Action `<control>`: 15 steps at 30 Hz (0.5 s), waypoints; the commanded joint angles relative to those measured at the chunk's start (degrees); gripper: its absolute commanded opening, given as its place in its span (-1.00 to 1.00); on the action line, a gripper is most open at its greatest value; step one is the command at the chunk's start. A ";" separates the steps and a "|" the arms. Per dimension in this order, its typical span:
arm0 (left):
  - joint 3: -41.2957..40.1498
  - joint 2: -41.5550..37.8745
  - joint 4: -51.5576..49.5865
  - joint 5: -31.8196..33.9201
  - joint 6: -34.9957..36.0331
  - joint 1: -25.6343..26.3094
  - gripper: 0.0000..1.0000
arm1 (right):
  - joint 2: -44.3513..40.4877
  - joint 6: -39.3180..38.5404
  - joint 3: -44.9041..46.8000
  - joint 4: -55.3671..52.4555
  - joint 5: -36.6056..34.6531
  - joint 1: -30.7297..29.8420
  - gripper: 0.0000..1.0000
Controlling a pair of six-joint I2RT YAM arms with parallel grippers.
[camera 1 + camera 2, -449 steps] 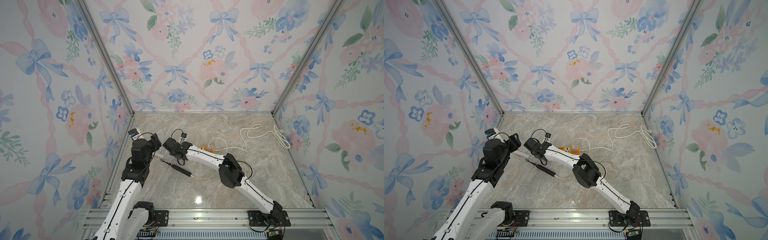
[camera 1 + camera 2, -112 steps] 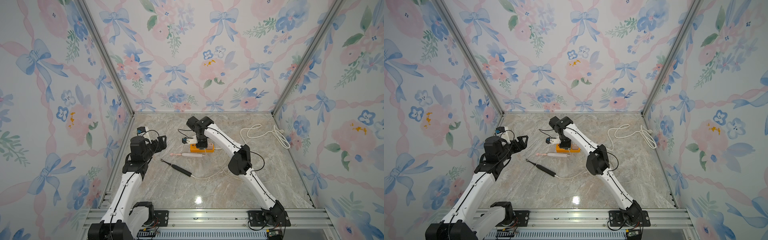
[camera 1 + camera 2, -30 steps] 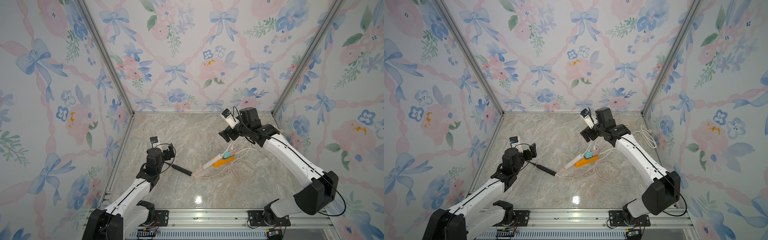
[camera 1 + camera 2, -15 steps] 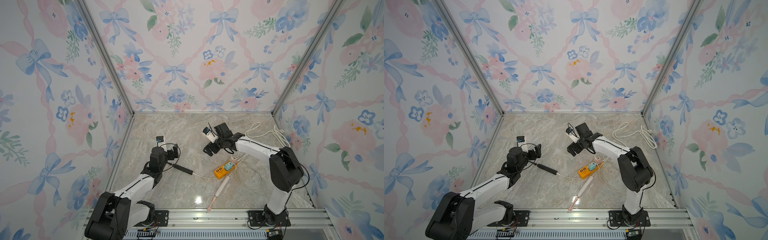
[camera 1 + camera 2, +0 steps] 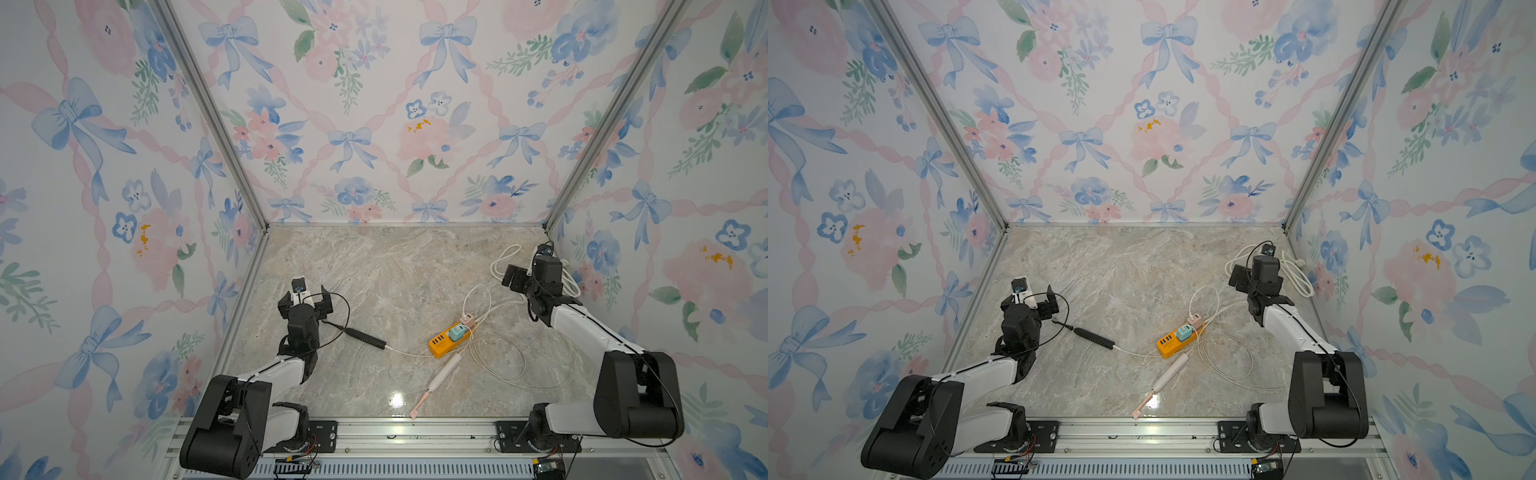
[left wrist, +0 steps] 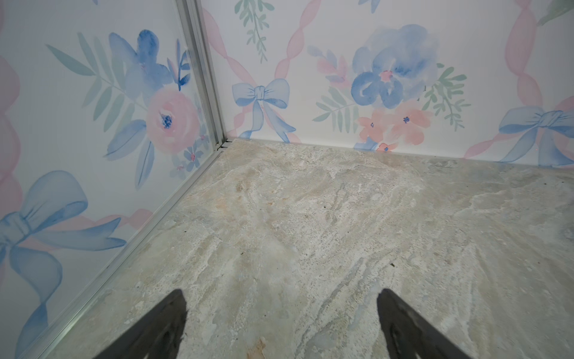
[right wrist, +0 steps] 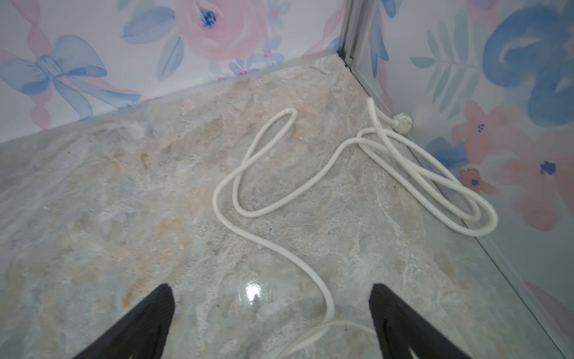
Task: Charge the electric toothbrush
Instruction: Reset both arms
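My left jaws and my right jaws both stand wide apart and hold nothing, each over the tabletop (image 6: pixel 310 217) at opposite sides. The toothbrush (image 5: pixel 440 376) lies flat toward the middle front, well apart from both. Its handle end is just beside the orange power strip (image 5: pixel 451 338) and its pink head points at the front rail (image 5: pixel 415 434). A black wand (image 5: pixel 365 337) lies near my left arm (image 5: pixel 286 368). A thick white cord (image 7: pixel 310 174) loops ahead of my right jaws.
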State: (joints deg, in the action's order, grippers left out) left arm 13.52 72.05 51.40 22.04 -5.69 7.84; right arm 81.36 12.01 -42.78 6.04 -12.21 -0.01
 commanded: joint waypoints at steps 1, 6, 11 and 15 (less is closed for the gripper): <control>-0.78 4.07 9.75 -6.35 2.44 -1.76 0.96 | 4.68 -4.55 5.29 14.00 -3.33 -0.38 0.98; -3.46 9.41 20.49 -12.18 2.04 -2.34 0.96 | 7.92 -8.85 5.94 20.17 -3.48 -3.20 0.98; -4.90 16.47 29.69 -14.05 4.00 -1.61 0.96 | 10.00 -8.41 27.61 64.26 1.72 -1.37 0.98; -3.14 16.73 26.78 -8.90 1.98 -1.71 0.96 | 8.73 -12.58 22.43 52.38 -1.96 -5.60 0.98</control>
State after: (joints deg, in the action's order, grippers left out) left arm 9.34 88.75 75.66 11.29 -3.42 6.00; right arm 88.95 2.85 -18.63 47.77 -12.97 -3.07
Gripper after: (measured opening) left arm 0.980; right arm 0.989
